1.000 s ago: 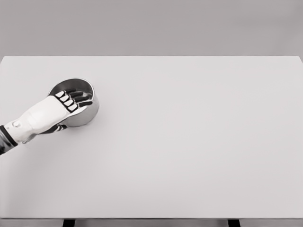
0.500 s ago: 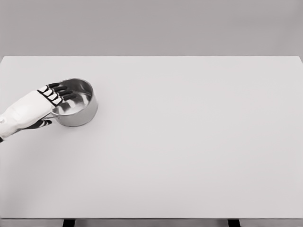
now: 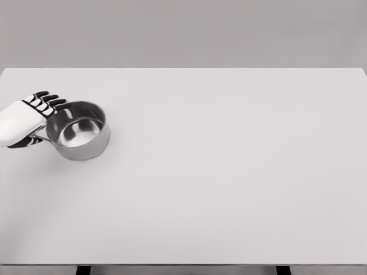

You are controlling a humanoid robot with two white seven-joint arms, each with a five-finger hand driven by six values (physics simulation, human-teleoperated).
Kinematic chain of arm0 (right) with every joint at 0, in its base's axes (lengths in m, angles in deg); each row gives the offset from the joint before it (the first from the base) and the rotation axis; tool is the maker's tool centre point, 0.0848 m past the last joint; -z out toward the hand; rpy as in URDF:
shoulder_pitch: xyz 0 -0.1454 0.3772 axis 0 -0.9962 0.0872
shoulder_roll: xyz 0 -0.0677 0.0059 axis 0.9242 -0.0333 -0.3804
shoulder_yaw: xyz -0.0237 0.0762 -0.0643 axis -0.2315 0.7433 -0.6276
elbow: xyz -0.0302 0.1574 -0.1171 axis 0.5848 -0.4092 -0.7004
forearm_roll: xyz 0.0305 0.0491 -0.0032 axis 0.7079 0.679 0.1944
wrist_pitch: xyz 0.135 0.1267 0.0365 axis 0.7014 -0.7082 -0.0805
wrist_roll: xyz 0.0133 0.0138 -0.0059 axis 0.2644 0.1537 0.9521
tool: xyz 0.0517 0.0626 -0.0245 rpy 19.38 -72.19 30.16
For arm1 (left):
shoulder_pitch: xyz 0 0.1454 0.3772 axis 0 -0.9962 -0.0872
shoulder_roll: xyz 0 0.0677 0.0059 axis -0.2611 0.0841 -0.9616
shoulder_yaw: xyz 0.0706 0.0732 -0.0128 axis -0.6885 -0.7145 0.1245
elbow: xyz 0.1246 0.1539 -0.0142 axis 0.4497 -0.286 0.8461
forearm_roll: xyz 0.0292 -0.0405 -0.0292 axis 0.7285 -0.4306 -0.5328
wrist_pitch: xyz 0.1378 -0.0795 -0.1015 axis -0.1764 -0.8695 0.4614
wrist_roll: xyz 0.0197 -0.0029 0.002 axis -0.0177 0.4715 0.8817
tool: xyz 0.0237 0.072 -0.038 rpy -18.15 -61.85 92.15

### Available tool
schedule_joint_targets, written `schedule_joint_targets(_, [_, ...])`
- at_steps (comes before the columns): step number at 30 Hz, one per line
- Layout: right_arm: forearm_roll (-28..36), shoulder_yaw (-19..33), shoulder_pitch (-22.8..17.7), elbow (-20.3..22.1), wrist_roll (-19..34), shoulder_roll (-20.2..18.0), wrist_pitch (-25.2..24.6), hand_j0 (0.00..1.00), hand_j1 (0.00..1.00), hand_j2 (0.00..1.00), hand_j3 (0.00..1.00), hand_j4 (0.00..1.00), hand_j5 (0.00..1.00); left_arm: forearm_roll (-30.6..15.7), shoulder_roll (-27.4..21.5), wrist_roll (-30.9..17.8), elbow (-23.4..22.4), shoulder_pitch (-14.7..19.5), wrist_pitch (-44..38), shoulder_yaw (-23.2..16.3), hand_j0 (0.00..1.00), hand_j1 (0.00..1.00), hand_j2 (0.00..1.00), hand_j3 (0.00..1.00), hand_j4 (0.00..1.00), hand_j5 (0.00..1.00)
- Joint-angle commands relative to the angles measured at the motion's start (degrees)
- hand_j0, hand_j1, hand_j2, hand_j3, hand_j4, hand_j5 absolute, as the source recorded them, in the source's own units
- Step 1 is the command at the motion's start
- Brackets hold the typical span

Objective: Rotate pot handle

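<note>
A shiny steel pot [image 3: 78,130] stands upright on the white table [image 3: 218,172] near its left edge. My left hand [image 3: 35,119] comes in from the left edge and lies against the pot's left side. Its four fingers [image 3: 50,99] are stretched out past the rim's upper left, and the thumb [image 3: 24,142] sits lower. A short piece of the pot handle [image 3: 42,136] shows under the palm; the rest is hidden by the hand. I see no closed grasp on it. The right arm is out of view.
The table's left edge lies right by the hand and pot. Two dark table legs [image 3: 84,269] show below the front edge.
My left hand has pulled back to the left, from over the pot's mouth to its left side. The pot has slid a little left and toward me.
</note>
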Motion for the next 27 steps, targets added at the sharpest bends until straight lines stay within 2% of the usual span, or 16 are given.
schedule_joint_targets(1, [0.0,0.0,0.0,0.0,0.0,0.0,0.0,1.00,1.00,1.00,1.00,1.00,1.00,-0.3,-0.3,0.0,-1.2,0.1,0.0,0.1,1.00,1.00,1.00,1.00,1.00,1.00])
schedule_joint_targets(6, [0.0,0.0,0.0,0.0,0.0,0.0,0.0,1.00,1.00,1.00,1.00,1.00,1.00,0.6,0.1,0.0,-1.6,1.0,0.0,0.0,1.00,1.00,1.00,1.00,1.00,1.00])
schedule_joint_targets(19, [0.0,0.0,0.0,0.0,0.0,0.0,0.0,1.00,1.00,1.00,1.00,1.00,1.00,2.3,1.2,0.1,-8.5,4.0,0.0,-0.2,1.00,1.00,1.00,1.00,1.00,1.00])
schedule_joint_targets(27, [0.0,0.0,0.0,0.0,0.0,0.0,0.0,1.00,1.00,1.00,1.00,1.00,1.00,3.3,1.8,0.1,-9.5,5.8,0.0,-0.5,1.00,1.00,1.00,1.00,1.00,1.00])
